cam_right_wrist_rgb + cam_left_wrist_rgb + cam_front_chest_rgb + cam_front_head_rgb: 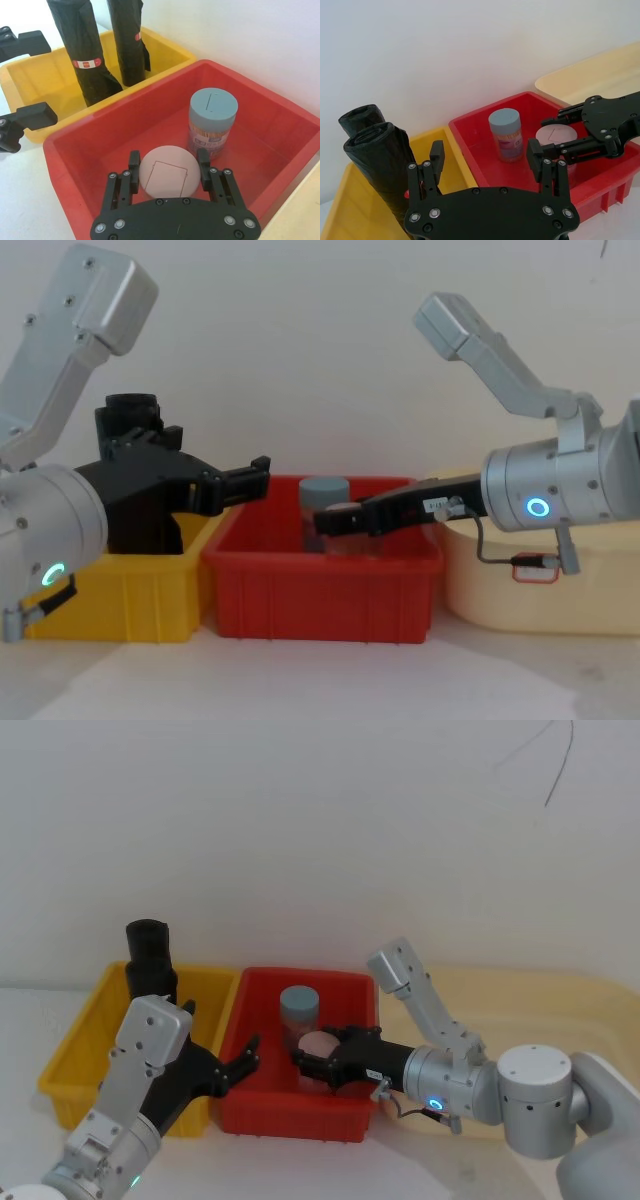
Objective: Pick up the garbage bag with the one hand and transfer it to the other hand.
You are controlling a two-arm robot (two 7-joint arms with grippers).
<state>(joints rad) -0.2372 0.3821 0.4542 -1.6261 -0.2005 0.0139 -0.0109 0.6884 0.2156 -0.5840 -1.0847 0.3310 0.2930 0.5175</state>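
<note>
the bag (82,45) stands upright in the yellow bin (45,82), which sits right against the red bin's (95,135) left side. its red-and-white band shows partway up, with a loose black flap lower down. a second black roll (127,40) stands just beside it, nearer the wall. nothing grips either roll.

the left gripper (486,152), on the green-ringed arm, hovers over the red bin's left rim, where the two bins meet. its fingers are spread wide and hold nothing. the bag is near it but apart, on the side away from the red bin.

the right gripper (168,157), on the blue-ringed arm, reaches into the red bin from its right side. its fingers are parted to the width of a pink-lidded jar (167,175) and sit one at each side of the lid; whether they press on it cannot be told. a blue-lidded jar (212,117) stands just behind the pink one, toward the red bin's back wall. a cream tub (520,990) lies at the red bin's right side.
</note>
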